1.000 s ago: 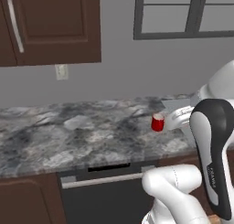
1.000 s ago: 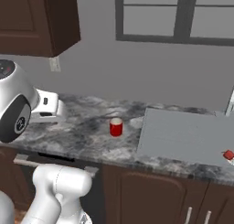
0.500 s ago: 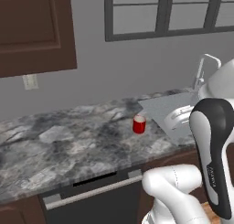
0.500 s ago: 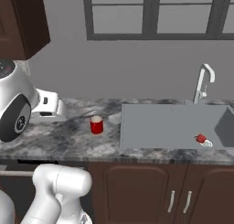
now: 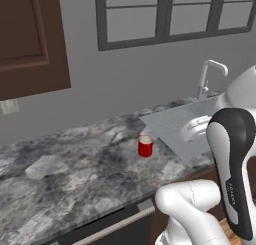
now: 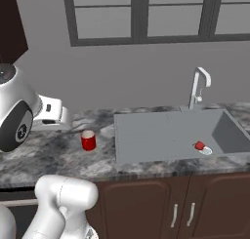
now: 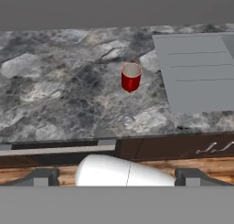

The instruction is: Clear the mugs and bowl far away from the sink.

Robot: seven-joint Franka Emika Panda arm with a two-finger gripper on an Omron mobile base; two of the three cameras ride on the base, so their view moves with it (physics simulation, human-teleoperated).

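Note:
A glossy red mug stands upright on the marbled grey counter, just left of the sink's edge. The matte grey sink has a ribbed drainboard and a slim silver faucet at its back. My gripper is open, its dark fingertips wide apart with nothing between them. It hangs off the counter's front edge, well short of the mug. My white hand sits left of the mug. The bowl is out of view.
A small red and white item lies in the sink basin at the right. Dark wooden cabinet doors run under the counter, with a silver appliance handle to their left. A dark wall cabinet hangs at the upper left, beside a window.
The base has turned to the right, so both base views have shifted. The sink and faucet have come into the picture. The red mug stays put on the counter. The gripper stays open.

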